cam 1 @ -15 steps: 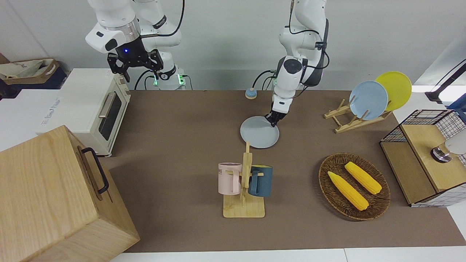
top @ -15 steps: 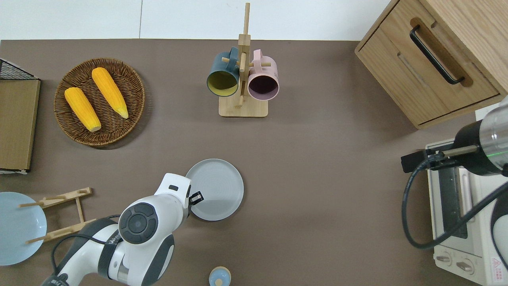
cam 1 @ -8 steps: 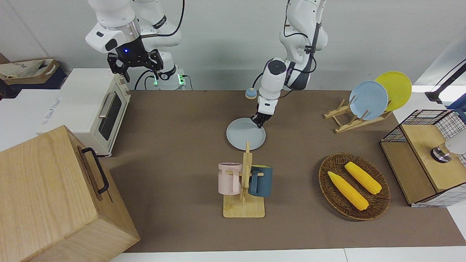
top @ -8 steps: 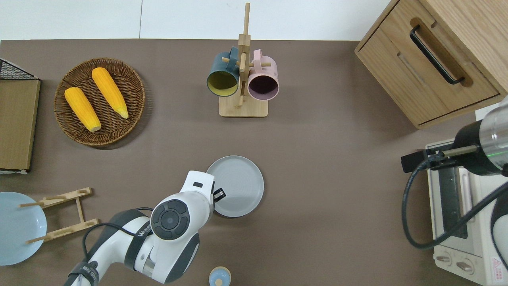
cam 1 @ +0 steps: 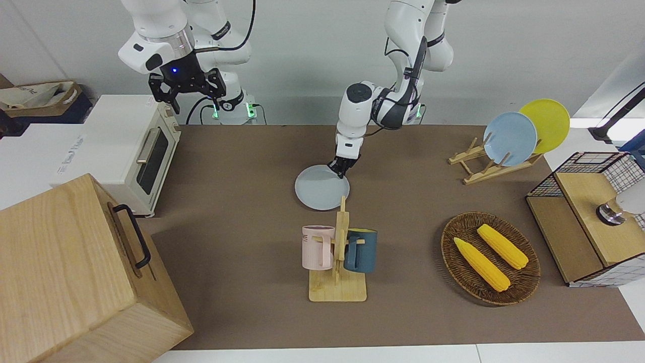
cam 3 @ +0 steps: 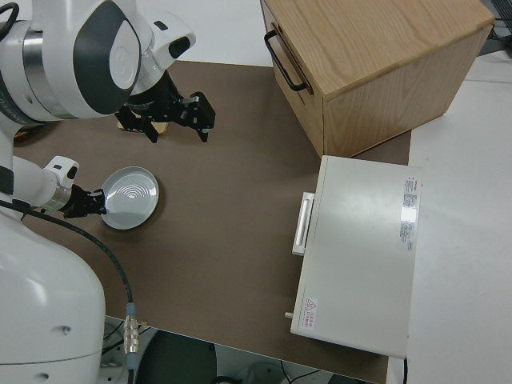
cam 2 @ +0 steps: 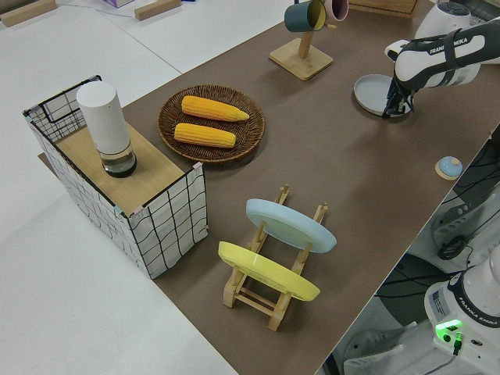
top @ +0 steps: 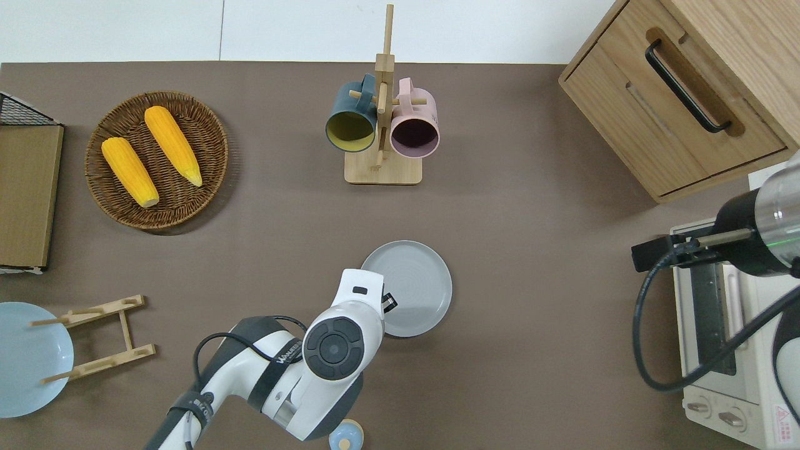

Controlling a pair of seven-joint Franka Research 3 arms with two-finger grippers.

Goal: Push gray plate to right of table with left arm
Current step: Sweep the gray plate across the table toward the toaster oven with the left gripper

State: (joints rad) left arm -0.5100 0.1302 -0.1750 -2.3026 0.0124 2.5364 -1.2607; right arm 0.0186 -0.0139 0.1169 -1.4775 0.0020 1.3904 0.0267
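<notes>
Hiding gray plate [top: 415, 287] edge: left gripper [top: 388, 304].

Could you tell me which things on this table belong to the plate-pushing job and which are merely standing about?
In the job:
- gray plate
- left claw, at the plate's rim
- table

Standing about:
- mug rack
- basket of corn
- plate rack
- toaster oven
- wooden cabinet
- right arm, parked
</notes>
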